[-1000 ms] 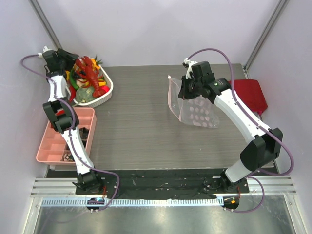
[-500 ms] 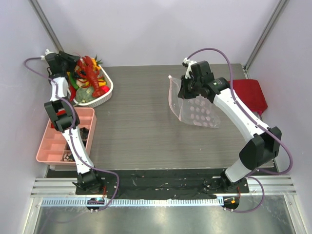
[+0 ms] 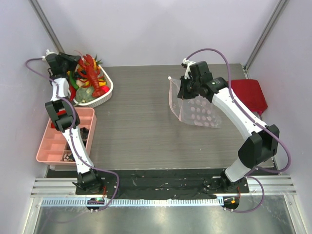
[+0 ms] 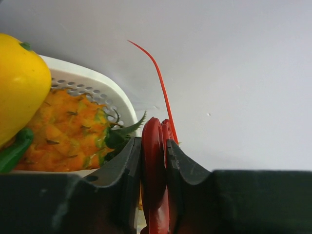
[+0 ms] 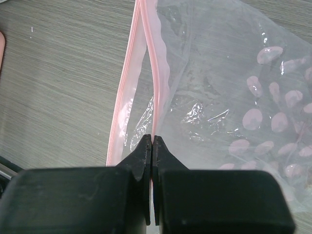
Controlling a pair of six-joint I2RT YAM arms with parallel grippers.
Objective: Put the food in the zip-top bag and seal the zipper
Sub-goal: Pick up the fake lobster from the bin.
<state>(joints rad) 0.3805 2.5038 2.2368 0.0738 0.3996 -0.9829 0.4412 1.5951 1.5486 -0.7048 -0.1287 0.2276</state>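
The food lies heaped in a white basket (image 3: 105,95) at the far left. On top is a big red lobster (image 3: 90,73). My left gripper (image 3: 72,59) reaches in from the basket's far left side, and its jaws are shut on a flat red part of the lobster (image 4: 152,156). A thin red feeler sticks up past the fingers. My right gripper (image 3: 185,90) is shut on one pink lip of the zip-top bag (image 3: 198,112) and holds it raised, mouth open to the left. The zipper (image 5: 157,68) runs up from the fingertips. The other lip (image 5: 122,109) hangs apart from it.
A yellow pepper (image 4: 18,83) and an orange pineapple piece (image 4: 63,134) sit in the basket beside the lobster. A pink compartment tray (image 3: 48,146) lies at the left edge. A red pad (image 3: 249,93) lies at the right. The back wall is close behind the basket.
My left gripper has slid a little right and closed on the lobster. The right arm and the bag have barely moved.
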